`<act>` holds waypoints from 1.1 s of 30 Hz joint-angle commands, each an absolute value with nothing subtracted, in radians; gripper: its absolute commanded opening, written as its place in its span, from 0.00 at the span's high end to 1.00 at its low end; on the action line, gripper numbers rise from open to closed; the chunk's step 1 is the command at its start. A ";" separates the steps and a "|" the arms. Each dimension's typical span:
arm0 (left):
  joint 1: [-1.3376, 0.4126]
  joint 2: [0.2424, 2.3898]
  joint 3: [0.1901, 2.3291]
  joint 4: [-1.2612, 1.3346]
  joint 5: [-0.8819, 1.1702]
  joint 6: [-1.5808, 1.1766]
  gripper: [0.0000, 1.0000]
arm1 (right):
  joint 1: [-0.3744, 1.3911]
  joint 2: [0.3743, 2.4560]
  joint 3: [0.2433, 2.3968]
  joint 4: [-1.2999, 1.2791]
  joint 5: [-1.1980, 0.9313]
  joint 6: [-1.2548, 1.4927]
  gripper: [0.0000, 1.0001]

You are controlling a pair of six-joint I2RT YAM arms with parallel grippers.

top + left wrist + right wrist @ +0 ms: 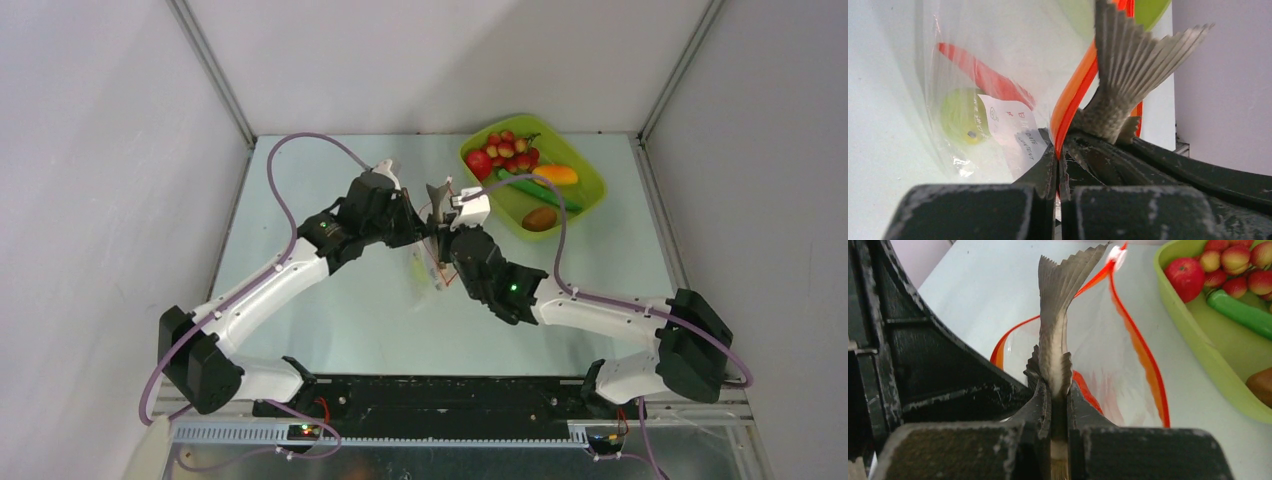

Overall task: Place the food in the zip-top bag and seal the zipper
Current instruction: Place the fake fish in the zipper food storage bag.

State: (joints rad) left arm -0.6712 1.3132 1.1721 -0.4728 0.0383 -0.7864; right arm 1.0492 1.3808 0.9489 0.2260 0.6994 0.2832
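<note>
My right gripper point(1058, 390) is shut on a grey fish point(1055, 315) and holds it tail-up at the open mouth of the clear zip-top bag point(1098, 345). The orange-red zipper point(1148, 370) rings that mouth, with its white slider point(1118, 252) at the far end. My left gripper point(1058, 150) is shut on the zipper strip point(1075, 97) right beside the fish point(1133, 65). A green pear point(960, 115) and a long red-orange shape point(983, 75) show through the plastic. From above, both grippers meet over the bag point(430, 268) at mid-table.
The lime-green tray point(590, 175) stands at the back right, holding red grapes point(510, 148), a red apple point(478, 163), an orange mango point(556, 174), a green bean point(545, 193) and a brown kiwi point(540, 218). Walls close the table's sides and back.
</note>
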 commanded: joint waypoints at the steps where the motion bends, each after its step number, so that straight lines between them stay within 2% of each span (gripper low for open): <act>1: -0.673 1.294 1.159 -0.423 0.046 -0.814 1.00 | 1.065 1.379 0.932 0.174 0.684 0.351 1.00; 17: -0.681 1.312 1.214 -0.429 0.087 -0.760 1.00 | 1.069 1.484 0.906 0.128 0.452 0.411 0.97; 23: -0.681 1.320 1.237 -0.461 0.071 -0.731 1.00 | 1.081 1.482 0.904 0.091 0.275 0.282 0.99; 29: -0.680 1.302 1.228 -0.525 0.012 -0.708 1.00 | 1.086 1.386 0.891 -0.089 0.384 0.325 1.00; 33: -0.681 1.284 1.216 -0.546 -0.026 -0.700 1.00 | 1.079 1.284 0.884 -0.155 0.371 0.372 1.00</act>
